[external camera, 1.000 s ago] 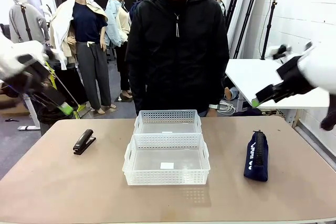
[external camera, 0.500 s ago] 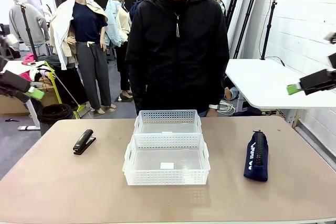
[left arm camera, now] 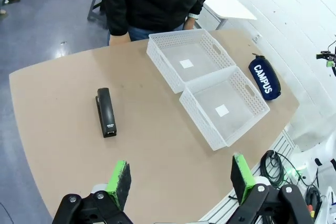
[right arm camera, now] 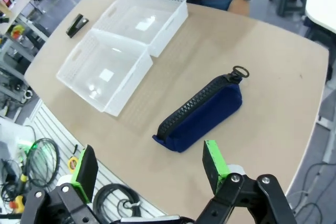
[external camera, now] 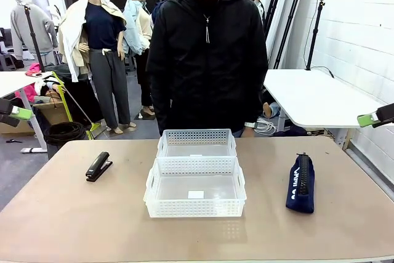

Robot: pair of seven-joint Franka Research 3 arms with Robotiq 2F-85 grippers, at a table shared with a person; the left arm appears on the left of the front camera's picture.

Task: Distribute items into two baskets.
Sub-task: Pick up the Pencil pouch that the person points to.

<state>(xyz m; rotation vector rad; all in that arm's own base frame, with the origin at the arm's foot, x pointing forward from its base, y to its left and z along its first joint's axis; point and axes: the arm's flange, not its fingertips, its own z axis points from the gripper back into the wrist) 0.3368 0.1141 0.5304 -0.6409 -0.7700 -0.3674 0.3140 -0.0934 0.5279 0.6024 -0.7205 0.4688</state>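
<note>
Left hand and right hand have drawn back to the sides, wide and empty — sorting not begun.
Black handheld stapler near the bench's left edge, navy soft zip pouch near its right — white lattice plastic baskets between.

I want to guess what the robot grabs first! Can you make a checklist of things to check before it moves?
1. Left gripper open: ok.
2. Right gripper open: ok.
3. Black handheld stapler lying free on the tan table: ok.
4. Navy blue soft zip pouch lying free: ok.
5. Nearer white lattice plastic basket holds no items: ok.
6. Farther white lattice plastic basket holds no items: ok.
</note>
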